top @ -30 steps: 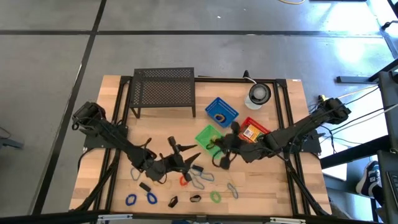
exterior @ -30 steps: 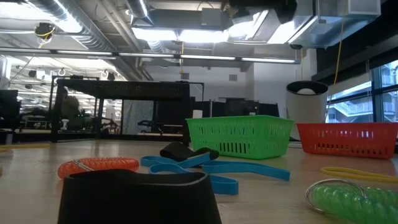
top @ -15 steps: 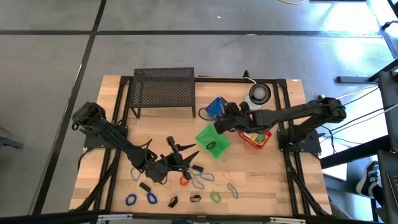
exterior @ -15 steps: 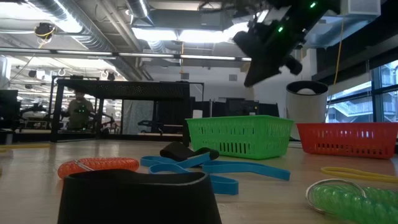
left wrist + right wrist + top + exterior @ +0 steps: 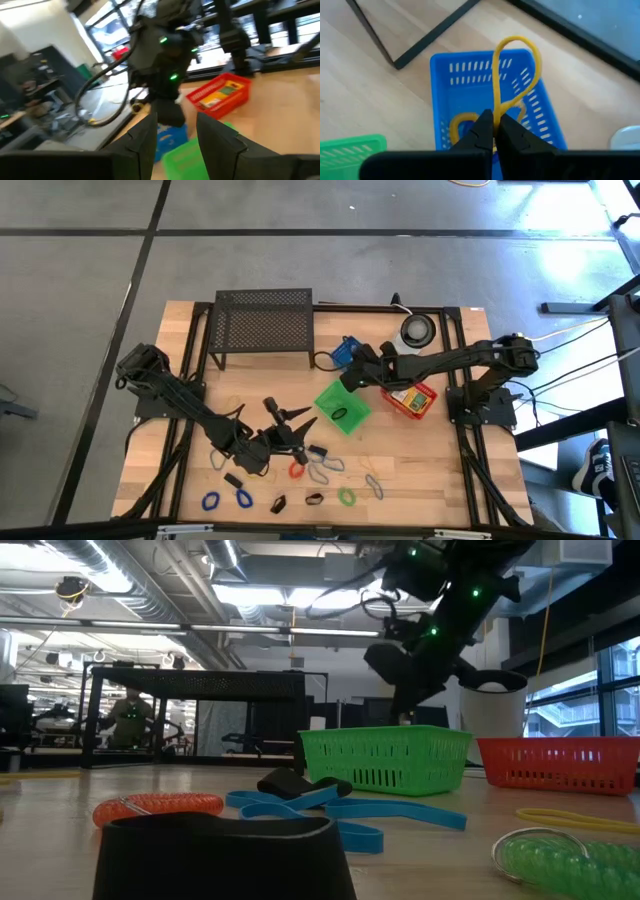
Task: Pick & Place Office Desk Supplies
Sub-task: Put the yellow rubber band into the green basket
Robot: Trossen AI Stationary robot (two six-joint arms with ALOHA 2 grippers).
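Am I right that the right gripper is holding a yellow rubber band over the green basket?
Not quite: the right gripper does pinch a yellow rubber band, but it hangs over the blue basket, not the green one. The right wrist view shows it.

The wooden table (image 5: pixel 440 480) carries a black mesh rack (image 5: pixel 263 326) at its far left and a round white and grey object (image 5: pixel 416 330) at far right. Blue (image 5: pixel 345 350), green (image 5: pixel 341 406) and red (image 5: pixel 413 398) baskets stand mid-table, with coloured loops (image 5: pixel 318 470) and black clips (image 5: pixel 233 481) scattered along the near edge.
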